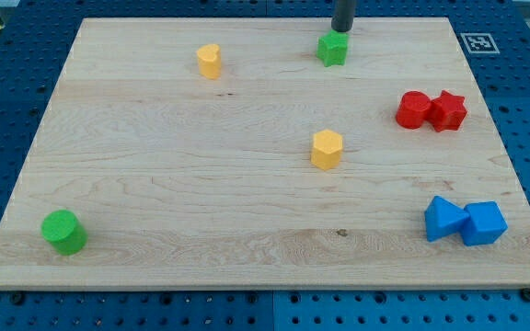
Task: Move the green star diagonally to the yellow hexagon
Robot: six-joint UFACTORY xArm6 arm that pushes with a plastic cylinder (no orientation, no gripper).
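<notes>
We find the small green star block [333, 49] near the wooden tabletop's [155, 184] top edge, well apart from the yellow hexagon block [327, 148] — our bare rod's tip [342, 30], holding nothing, just behind it; the push appears barely begun

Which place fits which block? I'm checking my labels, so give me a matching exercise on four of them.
1 green star
2 green cylinder
3 yellow hexagon
4 blue cube

A the view's bottom left
B near the board's middle
C the view's top, right below my tip
D the view's bottom right, touching a blue triangular block

Pairs: 1-C, 2-A, 3-B, 4-D
</notes>
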